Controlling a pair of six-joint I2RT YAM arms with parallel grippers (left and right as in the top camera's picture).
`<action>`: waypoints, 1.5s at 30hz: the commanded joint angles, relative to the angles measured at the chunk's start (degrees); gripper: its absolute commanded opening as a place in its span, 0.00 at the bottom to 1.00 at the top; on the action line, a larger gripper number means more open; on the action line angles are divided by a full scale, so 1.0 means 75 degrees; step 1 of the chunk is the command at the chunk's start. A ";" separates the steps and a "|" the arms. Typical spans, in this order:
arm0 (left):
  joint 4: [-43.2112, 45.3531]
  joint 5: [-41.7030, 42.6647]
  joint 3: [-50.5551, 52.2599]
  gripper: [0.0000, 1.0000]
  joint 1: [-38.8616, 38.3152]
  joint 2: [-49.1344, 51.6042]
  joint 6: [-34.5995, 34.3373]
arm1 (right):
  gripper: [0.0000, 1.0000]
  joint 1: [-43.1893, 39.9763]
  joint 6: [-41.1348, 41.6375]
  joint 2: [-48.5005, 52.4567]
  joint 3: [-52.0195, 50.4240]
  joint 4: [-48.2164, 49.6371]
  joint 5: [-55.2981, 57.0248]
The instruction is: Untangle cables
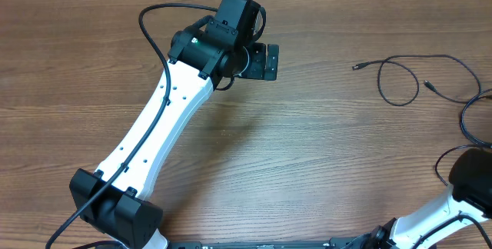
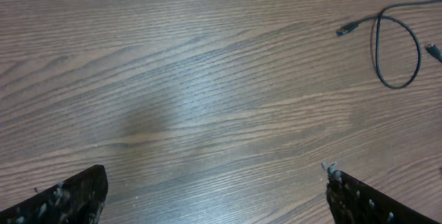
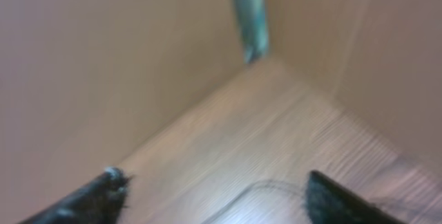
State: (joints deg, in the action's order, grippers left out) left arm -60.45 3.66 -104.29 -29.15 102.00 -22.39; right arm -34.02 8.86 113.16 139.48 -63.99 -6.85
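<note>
The cables (image 1: pixel 393 60) lie in loose loops on the right of the bench (image 1: pixel 307 149). The left claw (image 2: pixel 215 175) is spread wide and empty, well apart from them. The right claw (image 3: pixel 214 179) looks spread apart too, but its view is blurry. The cables seem light and floppy, so the best place to pinch one is near a plug (image 2: pixel 343 30).

Left arm (image 1: pixel 157 130): long white shell link w/ a row of small dark holes down it, black joint blocks at both ends, boxy black unit up top. Thick black arm cable (image 1: pixel 141 22) loops off it & runs along the white part. Tiny green dot (image 1: pixel 194 39) on the joint housing, prob an LED. Left gripper (image 2: pixel 217 200) fingers (image 2: pixel 72 196) are black w/ pale flecks. Right arm (image 1: pixel 430 220) has the same white/black combo. Right gripper (image 3: pixel 210 196) is black too, pic's blurry tho.
</note>
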 commanded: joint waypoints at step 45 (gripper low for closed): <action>0.0006 0.0052 -0.0114 0.99 -0.0017 -0.0125 -0.0102 | 1.00 0.2792 0.1204 0.0274 -0.7857 0.0676 0.0326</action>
State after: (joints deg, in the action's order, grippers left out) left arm -60.42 3.86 -104.29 -29.15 102.00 -22.39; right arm -13.02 15.59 115.07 82.41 -59.94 -5.96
